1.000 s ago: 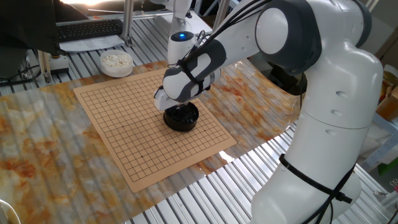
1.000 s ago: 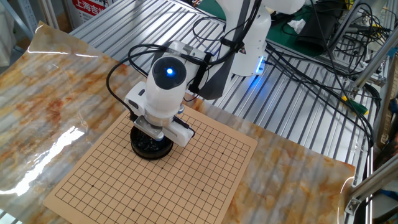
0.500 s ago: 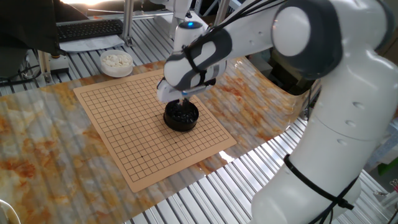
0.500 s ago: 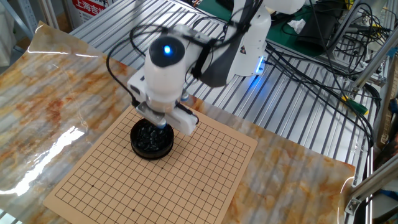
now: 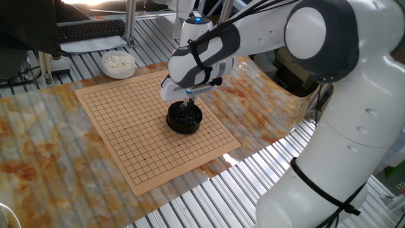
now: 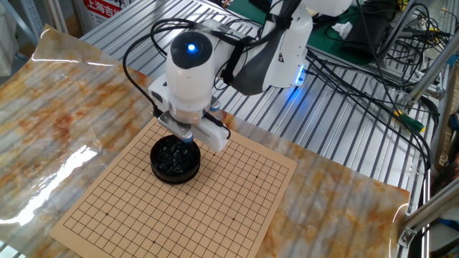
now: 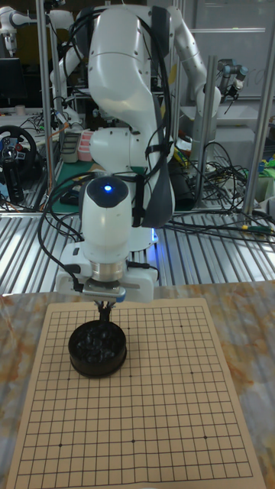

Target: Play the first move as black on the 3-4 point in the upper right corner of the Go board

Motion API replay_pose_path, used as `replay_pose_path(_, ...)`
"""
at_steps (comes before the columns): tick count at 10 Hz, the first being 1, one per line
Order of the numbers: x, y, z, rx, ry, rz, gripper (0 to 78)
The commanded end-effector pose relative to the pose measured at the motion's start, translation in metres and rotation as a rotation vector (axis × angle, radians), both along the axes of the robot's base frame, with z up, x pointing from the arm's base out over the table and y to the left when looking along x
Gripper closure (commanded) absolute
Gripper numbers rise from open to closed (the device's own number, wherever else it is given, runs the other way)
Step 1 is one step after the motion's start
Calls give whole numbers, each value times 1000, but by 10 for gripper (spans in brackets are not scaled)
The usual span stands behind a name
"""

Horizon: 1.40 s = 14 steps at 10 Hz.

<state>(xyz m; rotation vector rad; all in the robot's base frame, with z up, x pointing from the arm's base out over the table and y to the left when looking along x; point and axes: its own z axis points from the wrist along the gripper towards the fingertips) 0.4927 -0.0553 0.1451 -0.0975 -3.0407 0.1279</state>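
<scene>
One black bowl [image 5: 184,118] sits on the Go board [image 5: 126,145], heaped with black stones [image 6: 173,153]. One white bowl [image 5: 118,63] of white stones sits off the far edge. The gripper [image 7: 102,309] hovers just above the black bowl, fingers narrow; whether they pinch a stone, I cannot tell.

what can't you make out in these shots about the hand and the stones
- Whether the hand holds a black stone: fingertips too small in every view.
- Stone count in the black bowl: too dark.
- White bowl: contents blurred.
</scene>
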Motion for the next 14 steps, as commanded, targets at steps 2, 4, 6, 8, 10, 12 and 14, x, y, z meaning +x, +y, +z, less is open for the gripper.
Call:
replay_pose_path(2, 12, 5, -22, -135, -81, 30, 764)
replay_pose_path(4, 17, 2, -20, -135, -79, 44, 764)
replay_pose_path(6, 27, -4, -17, -143, -76, 66, 764)
replay_pose_path(8, 34, -4, -26, -141, -82, 85, 764)
replay_pose_path(10, 34, -4, -28, -140, -76, 99, 764)
replay_pose_path(12, 33, -7, -30, -148, -73, 120, 764)
replay_pose_path(14, 29, -9, -33, -150, -86, 130, 764)
